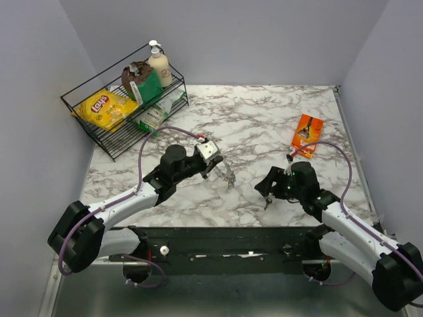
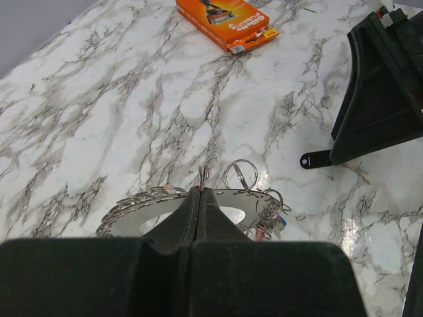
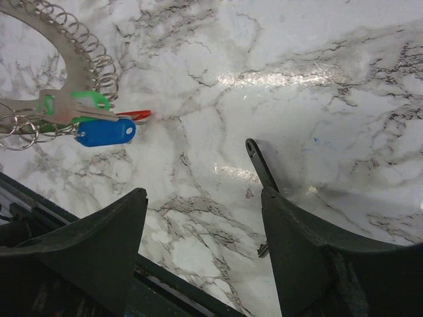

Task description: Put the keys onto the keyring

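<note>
My left gripper (image 2: 200, 191) is shut on a small split ring at the rim of the keyring (image 2: 129, 206), a flat grey ring edged with wire loops, and holds it at the table's middle (image 1: 229, 176). A blue key (image 3: 106, 132) and a red key (image 3: 136, 115) hang from the keyring (image 3: 69, 49) beside a green-headed key (image 3: 82, 100). My right gripper (image 3: 203, 195) is open just to the right (image 1: 268, 191). The black key (image 3: 260, 164) lies on the marble against its right finger, its blade partly hidden; it also shows in the left wrist view (image 2: 316, 159).
An orange razor box (image 1: 308, 135) lies at the back right. A black wire rack (image 1: 125, 105) at the back left holds a yellow chip bag (image 1: 104, 107), a soap bottle (image 1: 158, 65) and packets. The table's front edge rail (image 1: 218, 241) runs close below both grippers.
</note>
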Action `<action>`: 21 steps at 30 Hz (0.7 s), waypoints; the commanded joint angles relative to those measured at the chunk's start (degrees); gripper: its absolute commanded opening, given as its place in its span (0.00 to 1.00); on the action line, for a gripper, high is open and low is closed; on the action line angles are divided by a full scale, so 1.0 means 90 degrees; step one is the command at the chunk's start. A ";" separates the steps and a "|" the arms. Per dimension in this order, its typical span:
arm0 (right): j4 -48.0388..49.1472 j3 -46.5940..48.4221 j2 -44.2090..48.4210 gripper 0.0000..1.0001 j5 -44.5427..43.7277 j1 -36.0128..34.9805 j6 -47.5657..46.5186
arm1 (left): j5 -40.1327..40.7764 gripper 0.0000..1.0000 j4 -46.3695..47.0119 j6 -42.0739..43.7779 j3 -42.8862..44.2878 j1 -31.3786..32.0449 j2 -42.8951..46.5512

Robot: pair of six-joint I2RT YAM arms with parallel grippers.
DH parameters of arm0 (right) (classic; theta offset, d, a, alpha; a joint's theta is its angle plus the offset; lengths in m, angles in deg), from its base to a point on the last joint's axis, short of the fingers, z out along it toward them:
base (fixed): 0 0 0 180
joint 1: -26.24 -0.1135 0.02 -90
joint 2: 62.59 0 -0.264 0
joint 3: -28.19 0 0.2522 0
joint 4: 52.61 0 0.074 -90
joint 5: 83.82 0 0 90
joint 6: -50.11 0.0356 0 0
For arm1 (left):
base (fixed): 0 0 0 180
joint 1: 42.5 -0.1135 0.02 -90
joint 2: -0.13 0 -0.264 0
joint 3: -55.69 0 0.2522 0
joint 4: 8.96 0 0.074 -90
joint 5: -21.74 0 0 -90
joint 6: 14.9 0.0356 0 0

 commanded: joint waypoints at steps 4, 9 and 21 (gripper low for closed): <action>-0.0270 0.0057 -0.0554 0.74 -0.0275 0.0025 0.0075 | -0.0286 0.00 0.0221 -0.0005 0.0290 0.0000 0.0034; -0.0377 0.0232 -0.0984 0.69 -0.0363 0.0045 0.0045 | -0.0315 0.00 0.0192 0.0004 0.0261 0.0010 0.0034; -0.0281 0.0623 -0.1970 0.34 -0.0432 0.0094 -0.0072 | -0.0325 0.00 0.0153 0.0014 0.0251 -0.0009 0.0015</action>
